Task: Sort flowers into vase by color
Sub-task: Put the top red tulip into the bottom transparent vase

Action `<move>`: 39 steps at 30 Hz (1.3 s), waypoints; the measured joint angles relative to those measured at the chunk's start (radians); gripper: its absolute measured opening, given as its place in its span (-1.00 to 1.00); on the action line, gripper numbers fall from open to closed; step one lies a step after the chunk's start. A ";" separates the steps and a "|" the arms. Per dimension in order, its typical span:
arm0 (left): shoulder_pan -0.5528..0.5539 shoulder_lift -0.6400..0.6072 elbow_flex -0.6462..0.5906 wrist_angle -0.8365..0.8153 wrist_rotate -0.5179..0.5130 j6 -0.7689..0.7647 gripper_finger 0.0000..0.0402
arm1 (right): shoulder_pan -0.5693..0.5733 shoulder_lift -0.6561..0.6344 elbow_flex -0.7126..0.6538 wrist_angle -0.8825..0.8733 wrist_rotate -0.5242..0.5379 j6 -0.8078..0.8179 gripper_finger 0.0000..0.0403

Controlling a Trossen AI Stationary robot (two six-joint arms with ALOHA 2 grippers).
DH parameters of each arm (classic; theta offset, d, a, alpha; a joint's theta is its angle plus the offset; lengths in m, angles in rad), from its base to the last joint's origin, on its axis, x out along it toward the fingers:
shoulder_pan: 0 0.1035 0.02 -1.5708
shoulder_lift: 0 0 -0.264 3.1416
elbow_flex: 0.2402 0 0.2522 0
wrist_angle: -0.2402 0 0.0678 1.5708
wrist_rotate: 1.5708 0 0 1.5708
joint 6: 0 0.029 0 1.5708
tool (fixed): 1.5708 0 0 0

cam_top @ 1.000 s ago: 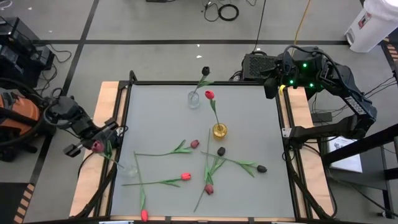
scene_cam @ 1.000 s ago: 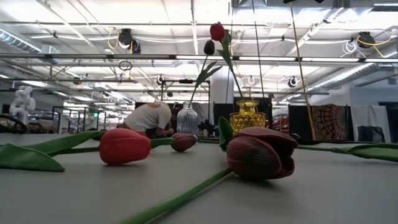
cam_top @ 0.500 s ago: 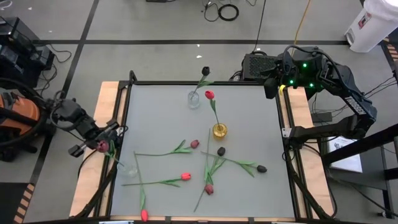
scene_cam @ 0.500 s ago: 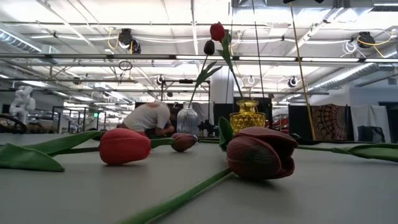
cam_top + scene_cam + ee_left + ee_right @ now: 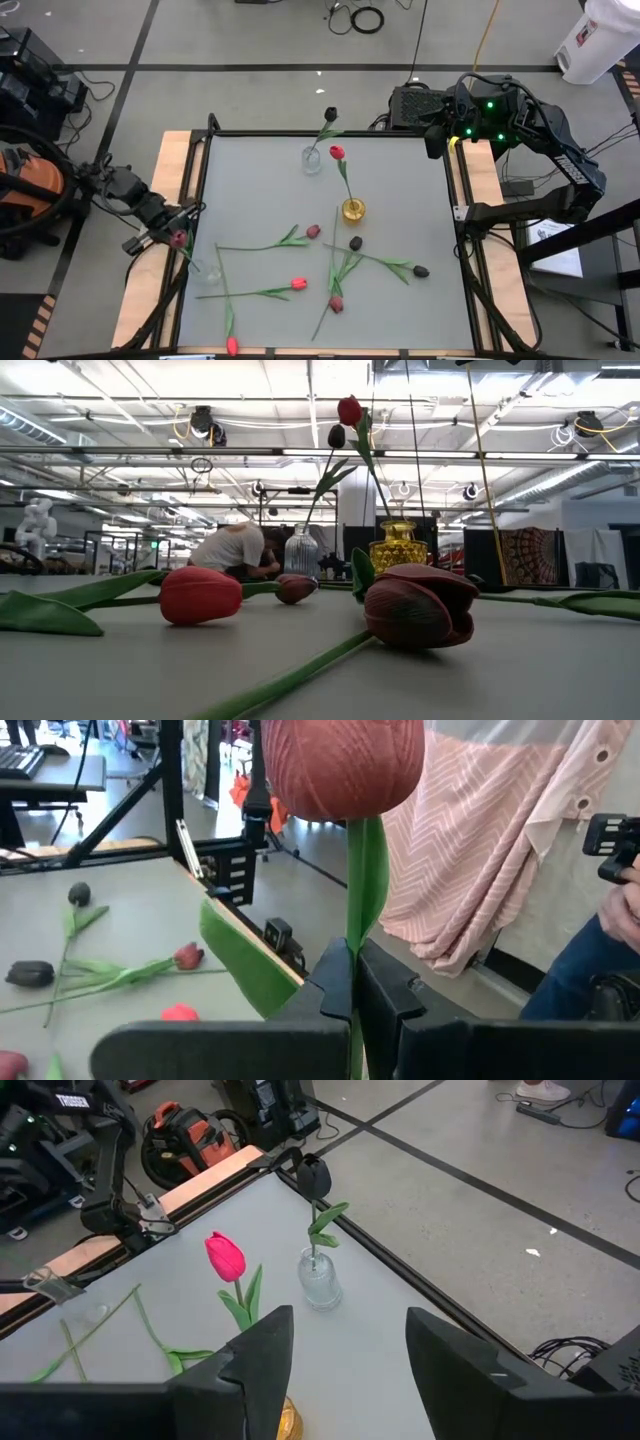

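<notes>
My left gripper [image 5: 168,232] hangs over the table's left edge, shut on a dark red tulip [image 5: 178,238], whose head [image 5: 340,765] shows large at the top of the left wrist view. My right gripper [image 5: 345,1350] stands open high over the far right corner, touching nothing. A clear vase [image 5: 312,160] holds a black tulip [image 5: 331,115] by its stem. A yellow vase [image 5: 353,210] holds a red-pink tulip [image 5: 337,152]. Several tulips lie flat on the table: maroon [image 5: 313,231], black [image 5: 355,243], black [image 5: 421,270], red [image 5: 298,284]. My left gripper pinches the dark red tulip's green stem [image 5: 362,935] between its two fingers, a short way below the head. The fingers come about level from the table's left side and lie across the stem. The head is lifted clear, and the stem's long end [image 5: 198,262] trails toward the table.
More tulips lie near the front edge: maroon [image 5: 336,303] and red [image 5: 232,346]. In the low view a red head [image 5: 200,595] and a maroon head [image 5: 420,605] lie close by. A person [image 5: 235,550] bends down beyond the far edge. A wooden rim [image 5: 170,180] frames the table.
My left gripper has sunk with the dark red tulip and rolled a little. The tulip's head has shifted toward the table's right, from outside the left rim to just above it. The gripper has stayed shut on the stem.
</notes>
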 joint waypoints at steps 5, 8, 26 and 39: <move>0.000 -0.004 -0.027 0.013 0.001 -0.016 -0.99 | 0.000 0.000 0.000 0.000 0.000 0.000 -0.07; 0.000 -0.004 -0.039 0.012 0.001 -0.016 -0.99 | 0.000 0.000 0.000 0.000 0.000 0.000 -0.07; 0.000 -0.004 -0.073 0.005 0.002 -0.027 -0.81 | 0.000 0.000 0.000 0.000 0.000 0.000 -0.07; 0.000 -0.004 -0.074 0.010 0.055 -0.052 -0.80 | 0.000 0.000 0.000 0.000 0.000 0.000 -0.07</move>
